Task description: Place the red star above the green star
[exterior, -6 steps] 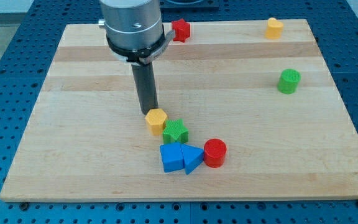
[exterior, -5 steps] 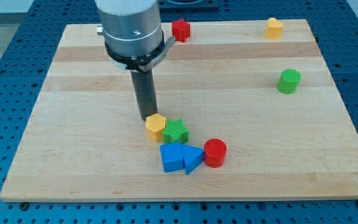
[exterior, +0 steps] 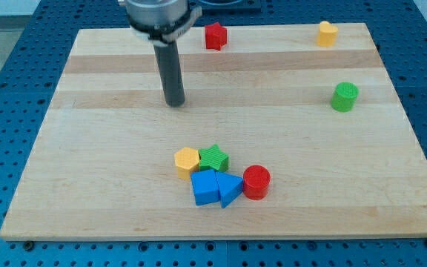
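My tip (exterior: 175, 103) stands well above the green star (exterior: 213, 157).

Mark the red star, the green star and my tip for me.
red star (exterior: 214, 35), camera view, centre of its top face.
green star (exterior: 213, 157), camera view, centre of its top face.
my tip (exterior: 175, 103), camera view, very end of the rod, between the two stars and clear of all blocks.

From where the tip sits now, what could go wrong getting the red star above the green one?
The green star touches the yellow hexagon and blue blocks; overshooting with the red star could scatter that cluster. My tip stands below the red star, so it must circle behind it; an off-centre push may spin it sideways.
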You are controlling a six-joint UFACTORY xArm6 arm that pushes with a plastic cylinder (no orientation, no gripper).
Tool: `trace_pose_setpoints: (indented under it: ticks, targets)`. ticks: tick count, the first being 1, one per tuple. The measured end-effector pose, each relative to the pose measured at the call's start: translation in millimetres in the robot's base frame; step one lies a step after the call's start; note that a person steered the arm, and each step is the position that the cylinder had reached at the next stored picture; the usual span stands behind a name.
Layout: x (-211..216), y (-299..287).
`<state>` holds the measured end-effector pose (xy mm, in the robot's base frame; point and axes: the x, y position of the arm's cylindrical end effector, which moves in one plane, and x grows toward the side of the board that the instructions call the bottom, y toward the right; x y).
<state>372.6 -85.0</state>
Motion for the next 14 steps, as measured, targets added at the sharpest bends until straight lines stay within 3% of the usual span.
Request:
trace_pose_setpoints:
  ticks: [3,5,9,12,14]
  targets:
    - [-126,-3]
    - [-181,-3]
    - [-171,74]
    - [-102,86]
    - [-84,77]
